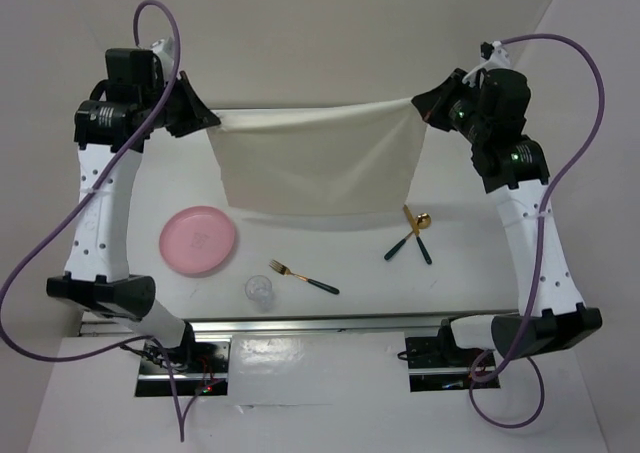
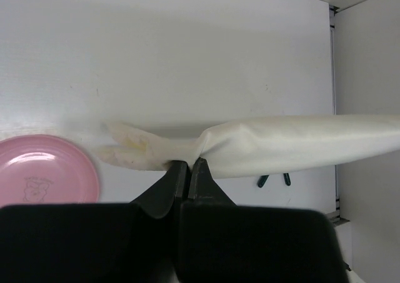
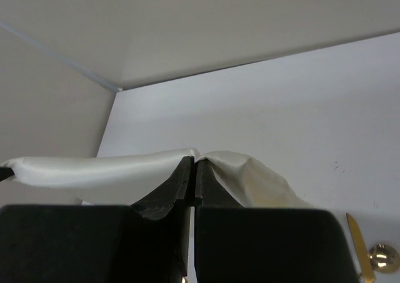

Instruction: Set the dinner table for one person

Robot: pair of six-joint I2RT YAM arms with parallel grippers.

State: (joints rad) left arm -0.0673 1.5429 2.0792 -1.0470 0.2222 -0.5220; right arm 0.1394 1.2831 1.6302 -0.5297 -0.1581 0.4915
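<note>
The left gripper (image 2: 189, 164) is clamped on one upper corner of the cream cloth placemat (image 1: 318, 158) and the right gripper (image 3: 195, 163) on the other, so the cloth hangs stretched between them. The dinner table (image 1: 340, 253) lies beneath both pincers, clear of their fingers, with a pink plate (image 1: 197, 239) and a fork (image 1: 302, 276) resting on its near part

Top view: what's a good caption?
Left end effector and right end effector stretch a cream cloth over the dinner table.
</note>
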